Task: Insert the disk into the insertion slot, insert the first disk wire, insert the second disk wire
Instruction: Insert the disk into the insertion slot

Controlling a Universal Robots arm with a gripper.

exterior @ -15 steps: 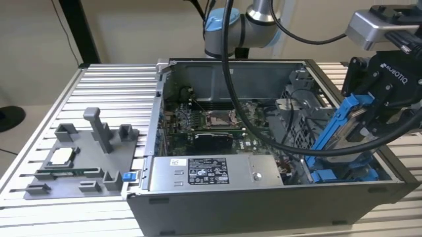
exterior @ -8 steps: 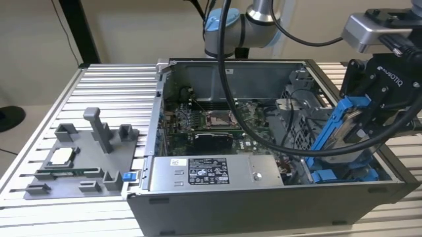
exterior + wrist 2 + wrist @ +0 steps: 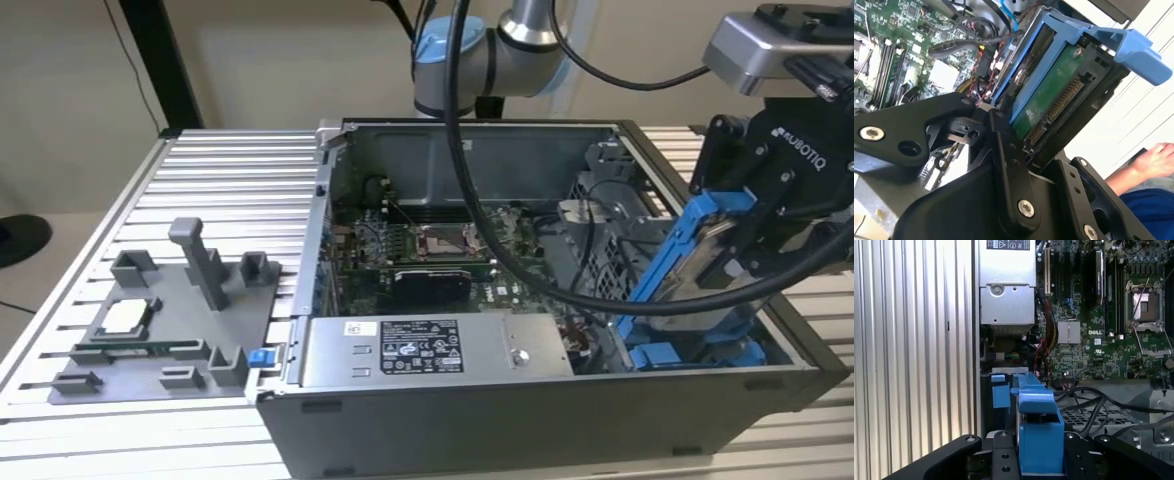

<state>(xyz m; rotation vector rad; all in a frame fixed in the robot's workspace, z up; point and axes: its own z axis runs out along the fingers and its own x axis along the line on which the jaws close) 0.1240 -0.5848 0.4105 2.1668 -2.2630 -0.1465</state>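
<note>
As it hangs tilted over the open computer case [image 3: 534, 420], one disk [image 3: 705, 250] is pinched by the single gripper [image 3: 731, 245] of the room's one robot arm [image 3: 497, 45]. The jaws press against the broad flat faces of the disk in its bright blue carrier frame [image 3: 1114, 42]. In the second wrist view two black fingers [image 3: 1002, 145] flank the drive, whose green circuit board faces the camera.

The disk's lower end points down into the case's corner on the exterior view's right. There the one insertion slot [image 3: 694, 352], lined with blue rails, lies just below it. Whether the two touch cannot be told, and the disk is not seated flat in the slot.

Inside the case, on the exterior view's left of the slot, one silver power-supply box [image 3: 427, 352] sits along the near wall. Behind it is one green motherboard [image 3: 400, 250]. One thick black cable [image 3: 467, 200] loops across the case's open top.

Outside the case, on the exterior view's left, one grey fixture plate [image 3: 134, 372] with several upright posts rests on the slatted aluminium table [image 3: 227, 170], which also bears the case. Beyond the case's edge in the second wrist view, one hand [image 3: 1160, 156] of a person and a blue sleeve [image 3: 1146, 205] show.
</note>
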